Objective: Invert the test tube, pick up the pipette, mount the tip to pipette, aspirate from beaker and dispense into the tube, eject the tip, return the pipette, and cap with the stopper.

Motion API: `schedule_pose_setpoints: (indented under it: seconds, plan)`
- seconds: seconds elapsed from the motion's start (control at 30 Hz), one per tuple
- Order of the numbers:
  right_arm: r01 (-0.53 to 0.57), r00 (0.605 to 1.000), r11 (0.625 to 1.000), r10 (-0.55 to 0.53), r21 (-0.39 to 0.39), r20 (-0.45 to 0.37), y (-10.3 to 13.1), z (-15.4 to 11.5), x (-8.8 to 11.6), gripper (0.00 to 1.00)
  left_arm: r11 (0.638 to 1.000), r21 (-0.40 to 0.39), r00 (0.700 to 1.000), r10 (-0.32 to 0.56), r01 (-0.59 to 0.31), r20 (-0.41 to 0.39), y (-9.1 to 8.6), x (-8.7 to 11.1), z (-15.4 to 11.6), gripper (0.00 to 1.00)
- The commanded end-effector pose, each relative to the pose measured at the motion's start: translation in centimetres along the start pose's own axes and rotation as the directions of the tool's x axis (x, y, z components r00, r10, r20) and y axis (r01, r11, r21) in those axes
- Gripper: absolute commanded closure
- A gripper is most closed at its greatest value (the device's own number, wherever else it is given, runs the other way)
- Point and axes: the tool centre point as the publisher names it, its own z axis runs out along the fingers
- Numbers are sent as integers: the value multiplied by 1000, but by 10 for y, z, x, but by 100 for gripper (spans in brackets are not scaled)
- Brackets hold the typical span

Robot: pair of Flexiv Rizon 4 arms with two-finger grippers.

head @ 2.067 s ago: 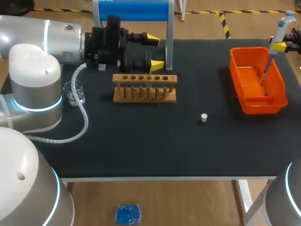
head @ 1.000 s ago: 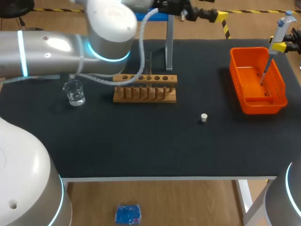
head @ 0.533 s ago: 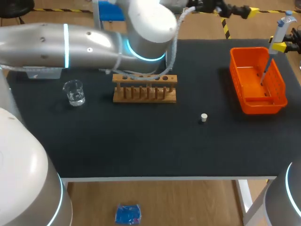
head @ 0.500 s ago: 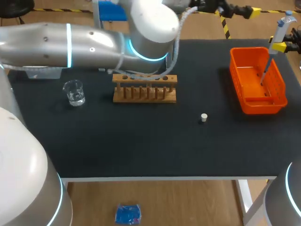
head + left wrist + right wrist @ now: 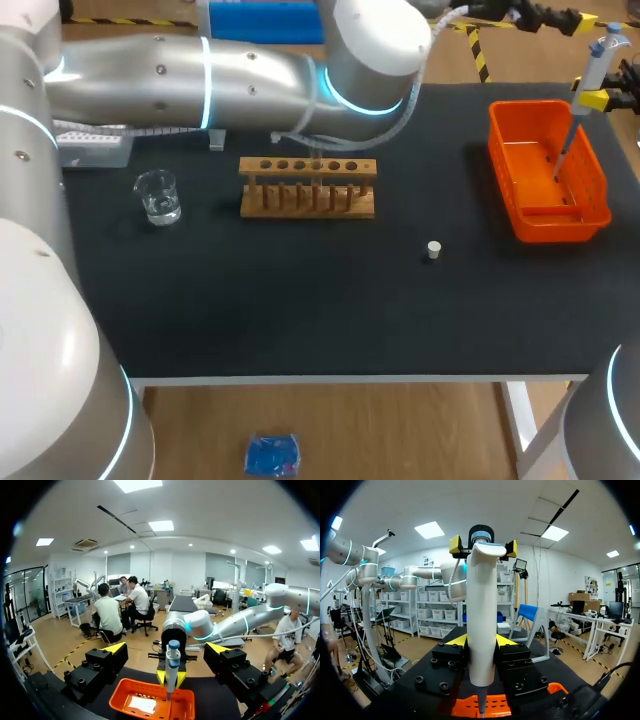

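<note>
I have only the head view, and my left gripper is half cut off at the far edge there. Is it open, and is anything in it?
Observer: The left wrist view shows the left gripper open, yellow tips wide apart, nothing between them.
Operator: What is ahead of it?
Observer: The white pipette with a blue top, upright over the orange plastic bin.
Operator: Is it gripped?
Observer: The right wrist view shows the right gripper shut on its barrel.

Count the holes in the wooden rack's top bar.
6, in one row along the top bar of the wooden rack, running from the beaker side toward the orange bin side. None seems hidden.
</note>
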Motion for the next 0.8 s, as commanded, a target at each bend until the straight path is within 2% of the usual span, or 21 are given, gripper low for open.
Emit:
schedule_pose_setpoints:
  seconds: [0.03, 0.07, 0.1, 0.13, 0.8]
  plan:
    - [0, 1000, 1000, 0, 0, -6, 0, -2, -2, 100, 1000, 11, 1000, 2, -2, 0, 2, -1, 4, 0]
    - [0, 1000, 1000, 0, 0, -6, 0, -2, -2, 100, 1000, 11, 1000, 2, -2, 0, 2, -1, 4, 45]
    - [0, 1000, 1000, 0, 0, -6, 0, -2, -2, 100, 1000, 11, 1000, 2, -2, 0, 2, -1, 4, 78]
    - [0, 1000, 1000, 0, 0, -6, 0, -2, -2, 100, 1000, 11, 1000, 2, -2, 0, 2, -1, 4, 100]
    - [0, 1000, 1000, 0, 0, -6, 0, -2, -2, 100, 1000, 11, 1000, 2, -2, 0, 2, -1, 4, 100]
